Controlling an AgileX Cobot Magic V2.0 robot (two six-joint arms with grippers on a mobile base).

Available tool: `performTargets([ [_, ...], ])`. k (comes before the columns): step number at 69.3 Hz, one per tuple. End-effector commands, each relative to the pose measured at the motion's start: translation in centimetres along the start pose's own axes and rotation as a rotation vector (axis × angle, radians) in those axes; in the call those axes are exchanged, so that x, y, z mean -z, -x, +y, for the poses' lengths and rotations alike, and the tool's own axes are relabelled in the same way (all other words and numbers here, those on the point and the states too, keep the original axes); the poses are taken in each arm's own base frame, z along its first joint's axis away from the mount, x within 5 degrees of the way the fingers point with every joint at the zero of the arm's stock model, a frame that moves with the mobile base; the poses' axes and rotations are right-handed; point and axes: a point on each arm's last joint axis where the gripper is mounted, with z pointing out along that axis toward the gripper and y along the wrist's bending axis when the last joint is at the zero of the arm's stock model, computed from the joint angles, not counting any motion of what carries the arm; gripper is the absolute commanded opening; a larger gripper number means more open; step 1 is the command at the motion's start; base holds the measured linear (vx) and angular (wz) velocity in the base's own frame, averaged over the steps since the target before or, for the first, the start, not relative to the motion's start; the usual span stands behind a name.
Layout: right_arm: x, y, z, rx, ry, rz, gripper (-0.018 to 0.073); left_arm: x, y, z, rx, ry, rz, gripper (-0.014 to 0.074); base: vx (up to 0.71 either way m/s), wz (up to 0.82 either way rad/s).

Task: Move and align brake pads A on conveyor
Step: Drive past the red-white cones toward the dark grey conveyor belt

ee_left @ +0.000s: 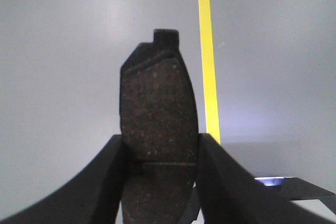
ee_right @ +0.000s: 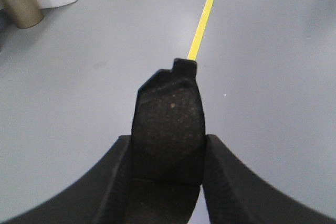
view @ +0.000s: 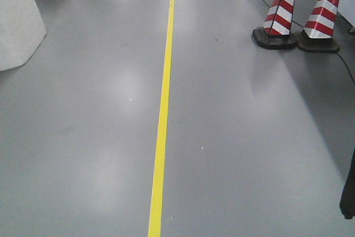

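1. Left gripper [ee_left: 161, 141] is pinched on the left pad [ee_left: 157, 98], jaws squeezing its two long edges; the pad stands up mid-frame, speckled face to the camera
2. Right gripper [ee_right: 168, 140] does the same, clamped on the right pad [ee_right: 168, 111], which pokes up centre frame
3. Both pads hang over bare grey floor [view: 83, 137], with the yellow line [view: 162, 115] running up the middle and cones [view: 280, 12] at upper right; the conveyor shows in no view
4. This looks like the carry, so hold both pinches firm and the wrists level, so neither pad slides or twists on the way
5. At the conveyor, I'd lower each pad until it lies flat before letting go, long sides parallel and ends level
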Motion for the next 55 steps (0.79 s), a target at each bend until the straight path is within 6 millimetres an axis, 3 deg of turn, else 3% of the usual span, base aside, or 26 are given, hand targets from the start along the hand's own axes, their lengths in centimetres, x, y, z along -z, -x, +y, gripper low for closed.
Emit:
performTargets([
  [1,0.55,1.44,0.18,0.012,0.012,-0.104,-0.0008,0.55,0.69,-0.06,0.004,-0.006,-0.045,-0.0006,0.74,-0.01],
  [55,0.55,1.44,0.18,0.012,0.012,-0.104,-0.0008,0.55,0.69,-0.06,0.004,-0.006,-0.045,-0.0006,0.78,0.02],
])
